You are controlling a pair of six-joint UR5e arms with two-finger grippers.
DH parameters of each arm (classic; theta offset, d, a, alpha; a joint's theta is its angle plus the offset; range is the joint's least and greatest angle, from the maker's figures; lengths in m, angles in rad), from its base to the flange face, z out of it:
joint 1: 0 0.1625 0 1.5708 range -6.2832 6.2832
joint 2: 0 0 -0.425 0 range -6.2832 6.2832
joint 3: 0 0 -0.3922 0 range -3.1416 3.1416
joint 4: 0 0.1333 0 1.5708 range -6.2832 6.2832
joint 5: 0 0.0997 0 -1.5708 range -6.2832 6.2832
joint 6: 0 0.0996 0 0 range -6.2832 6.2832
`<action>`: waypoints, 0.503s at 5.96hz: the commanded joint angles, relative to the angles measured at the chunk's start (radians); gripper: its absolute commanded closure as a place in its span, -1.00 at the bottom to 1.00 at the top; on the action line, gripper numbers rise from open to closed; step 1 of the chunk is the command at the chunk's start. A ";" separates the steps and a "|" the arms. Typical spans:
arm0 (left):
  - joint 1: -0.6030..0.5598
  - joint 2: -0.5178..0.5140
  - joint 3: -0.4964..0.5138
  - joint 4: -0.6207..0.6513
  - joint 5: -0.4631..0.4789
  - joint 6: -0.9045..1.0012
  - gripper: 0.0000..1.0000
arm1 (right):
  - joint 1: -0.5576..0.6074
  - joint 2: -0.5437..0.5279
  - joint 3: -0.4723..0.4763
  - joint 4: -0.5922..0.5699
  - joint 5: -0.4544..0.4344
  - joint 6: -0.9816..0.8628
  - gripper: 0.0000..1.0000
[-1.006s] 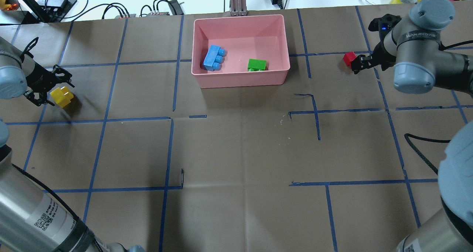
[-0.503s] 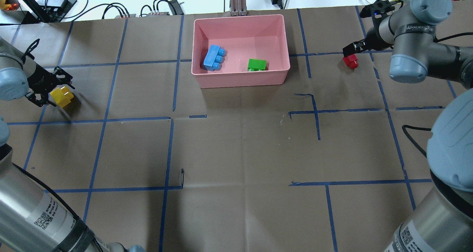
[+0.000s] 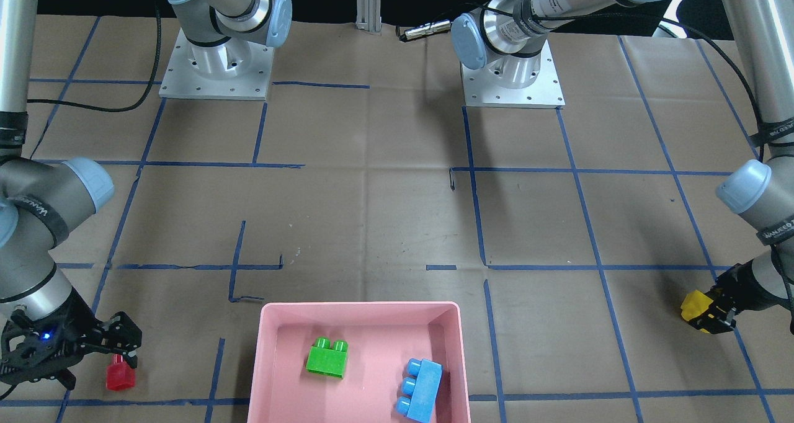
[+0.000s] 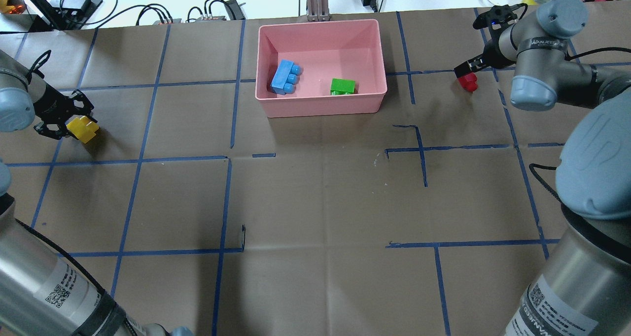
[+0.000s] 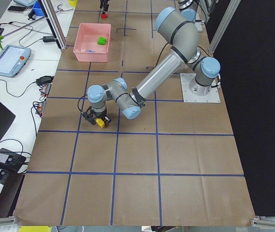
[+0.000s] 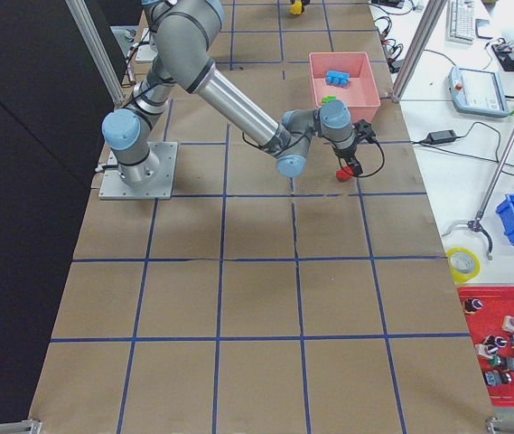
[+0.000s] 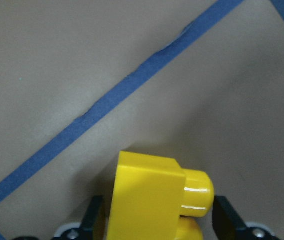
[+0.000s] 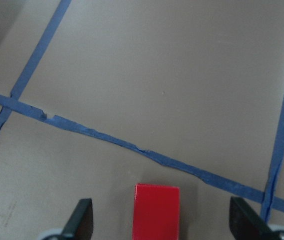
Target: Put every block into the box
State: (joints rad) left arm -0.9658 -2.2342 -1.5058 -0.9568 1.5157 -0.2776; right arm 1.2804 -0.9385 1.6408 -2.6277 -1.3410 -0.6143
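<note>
Box (image 4: 320, 105) holds 2: blue block (image 4: 285, 78), green block (image 4: 342, 85). Left jaws clamp yellow block (image 4: 83, 129); right jaws spread wide, red block (image 4: 467, 82) between.

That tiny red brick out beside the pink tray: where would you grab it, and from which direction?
Probably by its two flat opposite side walls, coming down from above. The red block shows straight, parallel sides in the right wrist view. The open right gripper straddles it with one finger facing each side, and there is a gap on both sides to close through.
</note>
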 commanded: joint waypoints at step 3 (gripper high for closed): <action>-0.014 0.111 0.089 -0.182 -0.031 0.005 0.65 | 0.000 0.037 0.005 -0.002 0.000 -0.001 -0.74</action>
State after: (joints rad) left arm -0.9729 -2.1731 -1.4515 -1.0662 1.4859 -0.2762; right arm 1.2808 -0.9052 1.6472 -2.6295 -1.3439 -0.6162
